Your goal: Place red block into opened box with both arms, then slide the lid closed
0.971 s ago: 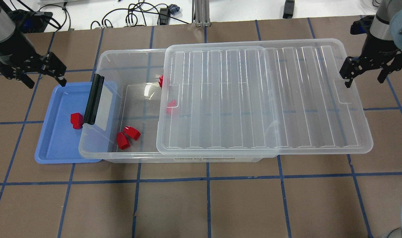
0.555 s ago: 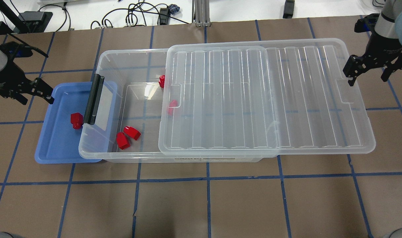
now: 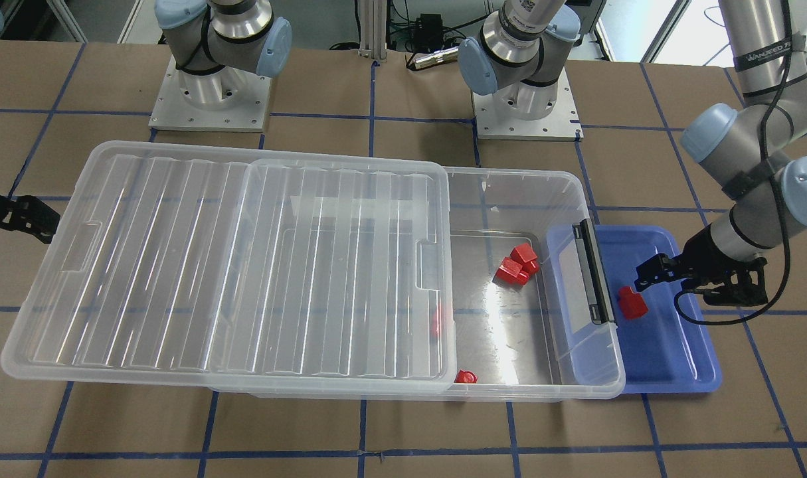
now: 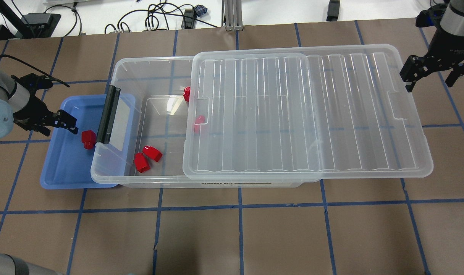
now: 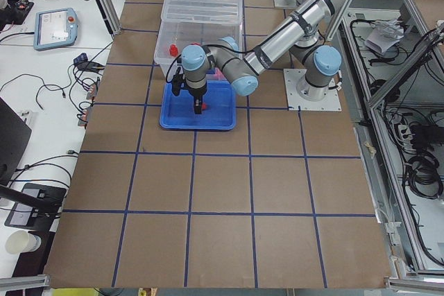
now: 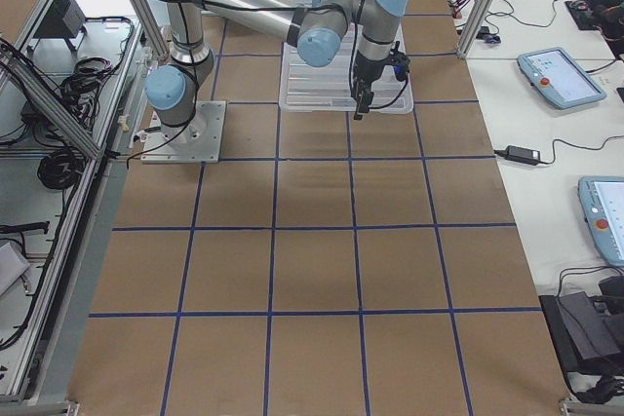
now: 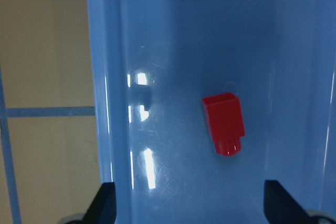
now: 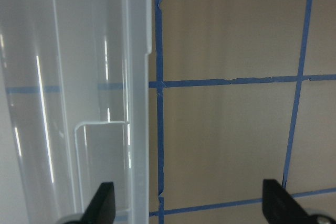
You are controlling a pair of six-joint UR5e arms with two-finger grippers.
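Observation:
One red block (image 4: pixel 88 138) (image 7: pixel 224 124) lies in the blue tray (image 4: pixel 63 168), just left of the box's black bar (image 4: pixel 108 114). My left gripper (image 4: pixel 58 126) (image 7: pixel 191 208) hangs open low over the tray, a little left of that block and not touching it. The clear box (image 4: pixel 151 178) is open at its left end. The ribbed lid (image 4: pixel 308 110) covers its right part and overhangs to the right. My right gripper (image 4: pixel 431 78) (image 8: pixel 191 208) is open beside the lid's right short end, holding nothing.
Several more red blocks lie in the box: a pair (image 4: pixel 147 157) near the front wall and two (image 4: pixel 198 120) at the lid's edge. The box's left end rests over the tray. Cables (image 4: pixel 155 17) lie beyond the table's far edge.
My left gripper has come toward the near side and down to the tray, ending close to the red block. My right gripper rose a little. The lid shifted slightly right.

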